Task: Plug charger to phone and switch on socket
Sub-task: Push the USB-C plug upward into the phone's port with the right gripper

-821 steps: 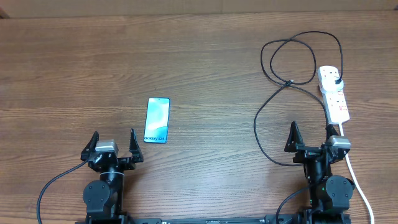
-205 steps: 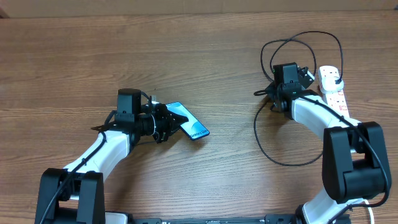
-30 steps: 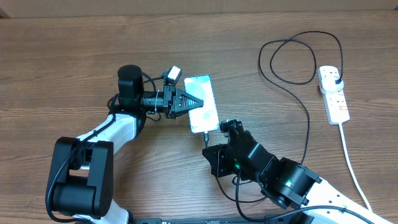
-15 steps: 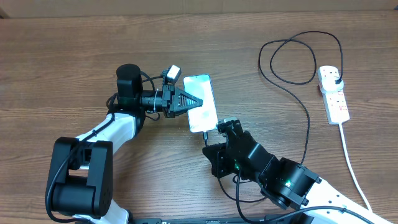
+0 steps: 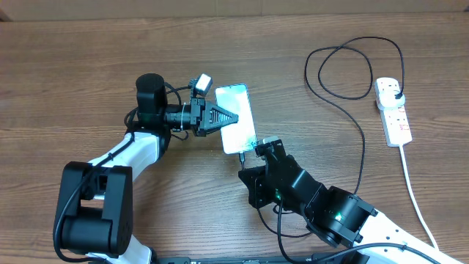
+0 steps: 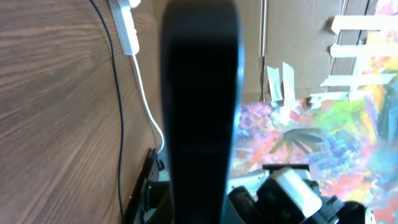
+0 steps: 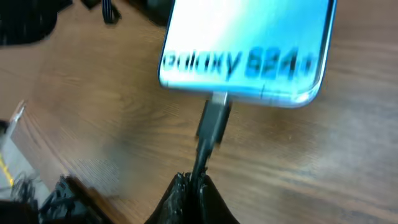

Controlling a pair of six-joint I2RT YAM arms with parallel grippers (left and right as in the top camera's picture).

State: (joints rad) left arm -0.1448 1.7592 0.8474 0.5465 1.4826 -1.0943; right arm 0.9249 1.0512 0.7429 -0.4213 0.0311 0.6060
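Charger tip at the phone's port, both of my tools clamped.

My left tool [image 5: 226,119] is closed on one long edge of the phone [image 5: 242,132], which sits mid-desk with its screen facing up; I cannot tell whether it touches the desk [image 5: 73,66]. My right tool [image 7: 191,186] is pinched shut on the charger [image 5: 352,67] just behind its connector tip [image 7: 214,118]. In the right wrist view the tip's metal end meets the short edge below the blurred "Galaxy" text; how deep it sits I cannot tell. The cable runs across to the far right, looping before its white plug [image 5: 396,93], which sits in the socket [image 5: 396,121].
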